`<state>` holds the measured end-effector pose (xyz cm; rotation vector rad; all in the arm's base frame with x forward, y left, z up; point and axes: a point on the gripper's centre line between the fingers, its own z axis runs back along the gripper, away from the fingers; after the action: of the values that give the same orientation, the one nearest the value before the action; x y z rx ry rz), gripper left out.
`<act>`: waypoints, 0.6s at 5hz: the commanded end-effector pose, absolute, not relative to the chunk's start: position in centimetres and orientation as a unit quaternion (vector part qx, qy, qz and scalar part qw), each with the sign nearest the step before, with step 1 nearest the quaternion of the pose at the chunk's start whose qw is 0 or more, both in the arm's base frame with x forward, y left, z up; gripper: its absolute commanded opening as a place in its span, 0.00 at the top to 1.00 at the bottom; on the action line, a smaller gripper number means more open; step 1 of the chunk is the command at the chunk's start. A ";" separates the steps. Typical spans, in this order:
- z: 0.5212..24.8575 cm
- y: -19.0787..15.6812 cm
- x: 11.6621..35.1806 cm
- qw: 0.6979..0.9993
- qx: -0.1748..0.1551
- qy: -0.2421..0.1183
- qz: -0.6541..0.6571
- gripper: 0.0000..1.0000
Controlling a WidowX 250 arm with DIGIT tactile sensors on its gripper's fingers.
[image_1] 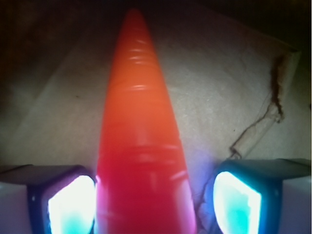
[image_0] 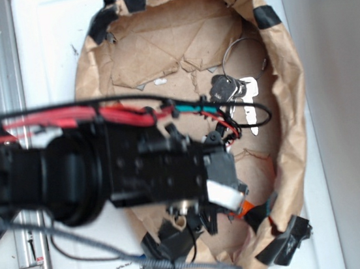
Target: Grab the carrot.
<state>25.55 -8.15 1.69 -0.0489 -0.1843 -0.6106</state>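
Note:
The carrot (image_1: 139,122) is glossy orange and tapered, and it fills the middle of the wrist view with its tip pointing away. Its stem end is hidden below the frame edge. My gripper (image_1: 153,204) straddles its thick part, jaws open. The left pad (image_1: 70,204) is against the carrot's side, while a narrow gap separates the right pad (image_1: 239,202) from it. In the exterior view only an orange sliver of the carrot (image_0: 241,211) shows under the gripper (image_0: 230,197), low in the paper-lined basin (image_0: 291,127).
A bunch of keys (image_0: 233,92) on a wire ring lies at the basin's upper right. Black tape patches (image_0: 285,240) hold the brown paper rim. Red and black cables (image_0: 125,112) run along my arm. A metal rail (image_0: 2,64) runs down the left.

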 end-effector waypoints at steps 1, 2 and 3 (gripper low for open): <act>3.9 -6.9 26.3 0.967 0.004 -0.101 -0.236 1.00; 7.6 -4.9 26.4 0.982 -0.031 -0.070 -0.175 1.00; 12.4 -2.4 26.0 0.990 0.023 -0.094 -0.104 1.00</act>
<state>25.55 -2.15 10.49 0.0367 -0.1184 -0.2292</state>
